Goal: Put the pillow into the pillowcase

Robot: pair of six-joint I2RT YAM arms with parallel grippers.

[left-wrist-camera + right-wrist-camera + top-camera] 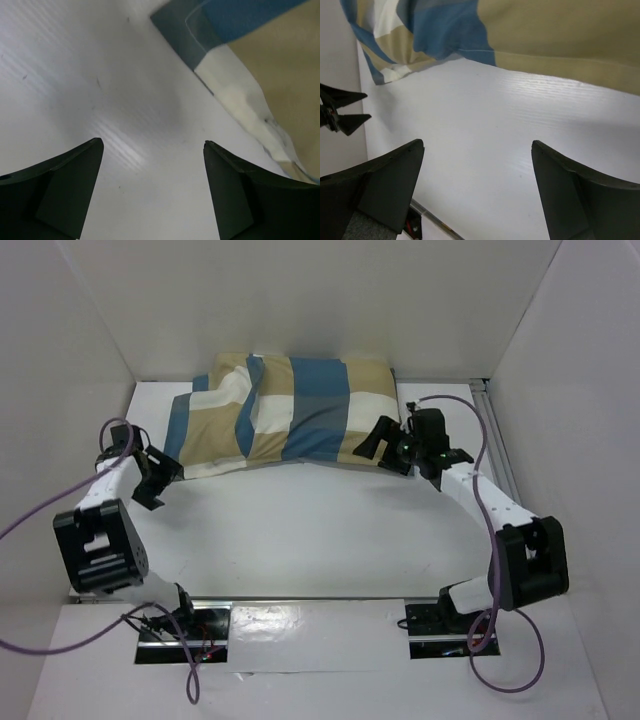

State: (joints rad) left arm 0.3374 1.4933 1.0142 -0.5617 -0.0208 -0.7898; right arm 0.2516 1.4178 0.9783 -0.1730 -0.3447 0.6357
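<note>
The pillowcase (290,415) lies plump and rounded at the far middle of the surface (300,540), its blue, tan and cream blocks spreading from the far left toward the far right. No white quilted pillow shows in any view, so it is most likely already inside the cover, and the insertion step looks finished or close to it.

The left end effector (162,476) sits just beside the case's near-left corner with its fingers spread and nothing between them; its wrist view shows only bare surface in the gap. The right end effector (378,444) is just beside the near-right edge, likewise spread wide and empty.

The open end of the case cannot be made out. The next move probably calls for checking that no pillow corner sticks out and tugging the near-left flap flat, or for pulling both arms clear.

No brand, label or writing can be read anywhere.
</note>
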